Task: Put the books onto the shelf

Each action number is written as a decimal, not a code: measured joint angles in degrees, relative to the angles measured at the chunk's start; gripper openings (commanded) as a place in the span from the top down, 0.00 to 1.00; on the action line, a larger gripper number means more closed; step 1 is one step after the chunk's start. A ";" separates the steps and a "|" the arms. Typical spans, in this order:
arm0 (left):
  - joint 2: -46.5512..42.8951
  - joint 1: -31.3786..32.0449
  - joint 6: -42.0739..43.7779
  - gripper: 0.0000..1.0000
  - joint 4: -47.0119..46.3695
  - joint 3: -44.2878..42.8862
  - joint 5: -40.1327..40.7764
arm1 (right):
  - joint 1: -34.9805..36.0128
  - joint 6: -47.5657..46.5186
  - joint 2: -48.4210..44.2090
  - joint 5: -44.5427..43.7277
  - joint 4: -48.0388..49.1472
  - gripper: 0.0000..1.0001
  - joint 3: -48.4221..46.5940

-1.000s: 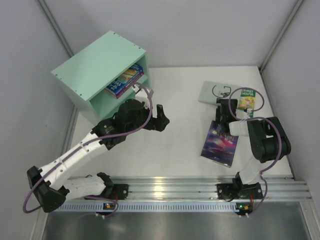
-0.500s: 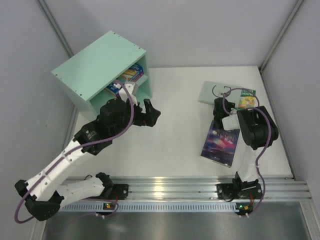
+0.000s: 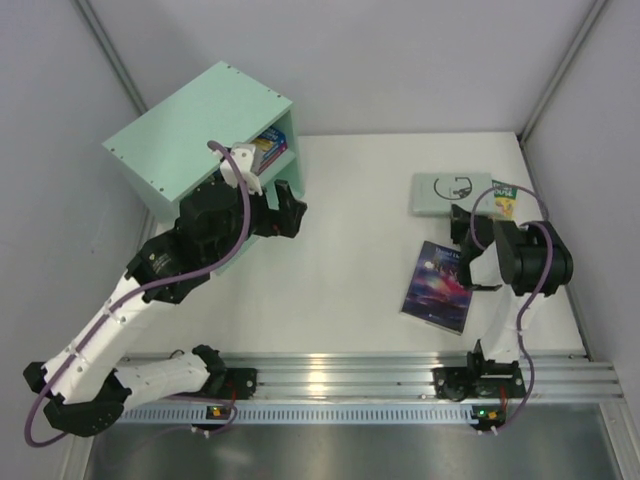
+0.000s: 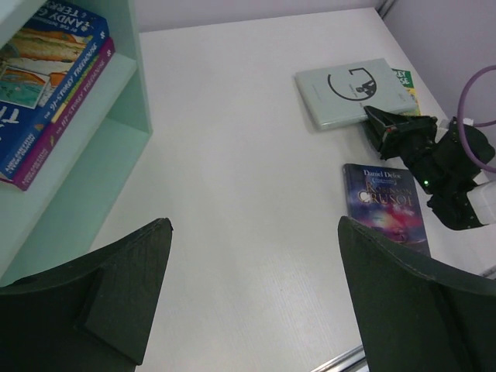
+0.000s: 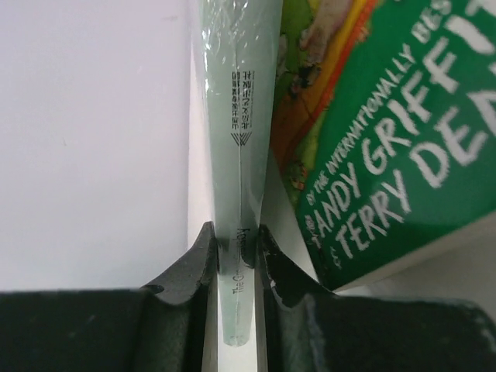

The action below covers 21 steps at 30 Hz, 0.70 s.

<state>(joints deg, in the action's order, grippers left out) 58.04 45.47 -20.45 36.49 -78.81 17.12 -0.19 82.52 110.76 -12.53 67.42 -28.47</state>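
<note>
The mint-green shelf (image 3: 190,130) stands at the far left, with two books in its upper compartment: a blue-yellow one (image 4: 46,54) on a magenta one (image 4: 66,108). My left gripper (image 3: 285,210) hovers open just in front of the shelf, nothing between its fingers (image 4: 252,225). At the right, a pale grey-green book (image 3: 445,190) lies partly over a green book (image 3: 503,200). My right gripper (image 3: 460,218) is shut on the pale book's near edge (image 5: 236,116), with the green book (image 5: 403,155) beside it. A galaxy-cover book (image 3: 438,288) lies flat nearer the front.
White walls close in the table on the left, back and right. An aluminium rail (image 3: 350,375) with both arm bases runs along the near edge. The right arm's elbow (image 3: 535,260) bends above the galaxy book's right side.
The right gripper has closed on the pale book's edge, and the book has shifted a little to the right. The left arm has drawn back toward the shelf, still open.
</note>
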 measured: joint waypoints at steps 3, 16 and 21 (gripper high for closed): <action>1.09 -0.02 1.46 0.06 1.90 -2.67 1.66 | -1.75 -1.75 -2.08 5.77 -0.26 1.00 0.33; 5.46 -0.07 5.18 0.06 8.79 -14.19 8.87 | -0.26 -1.33 -18.82 27.06 -1.90 1.00 4.13; 9.05 -0.09 5.75 0.06 10.64 -19.26 10.97 | 5.88 -0.90 -19.34 30.29 -3.54 1.00 5.55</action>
<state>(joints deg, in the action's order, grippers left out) 67.09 45.39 -14.70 47.13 -98.06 28.10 5.69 81.62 91.42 17.76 63.88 -22.92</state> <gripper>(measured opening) 0.941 0.155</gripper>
